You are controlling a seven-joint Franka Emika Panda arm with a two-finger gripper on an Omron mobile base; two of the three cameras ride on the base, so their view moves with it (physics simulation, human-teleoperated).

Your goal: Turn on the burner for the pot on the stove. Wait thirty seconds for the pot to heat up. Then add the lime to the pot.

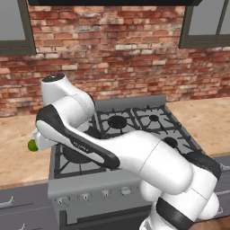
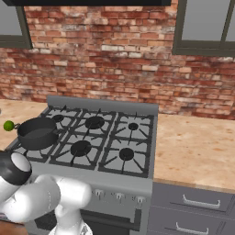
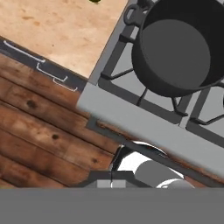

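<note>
- Where the red brick wall point(image 2: 105, 64) rises behind it, the stove point(image 2: 98, 181) sits between two stretches of pale speckled counter point(image 2: 197, 147), with dark-framed windows point(image 2: 204, 25) above and a plank wood floor point(image 3: 39, 135) below.
- On the stove's front left corner stands the pot point(image 2: 37, 133), lidless and with nothing in it, over a burner point(image 1: 72, 155) that it mostly hides.
- Just off the stove's left edge, on the counter near the pot's handle, lies the lime point(image 2: 8, 125), small, round and bright green.
- Folded low, the white arm point(image 1: 148, 161) bends across the stove's front left, elbow raised; its hand looks down past the front edge toward the floor.
- Fingers are not clear in any view; the gripper counts as closed, holding nothing visible.
- Grates are dark cast bars; the pot is dull grey metal; small knobs point(image 1: 104, 194) line the stove's front panel.
</note>
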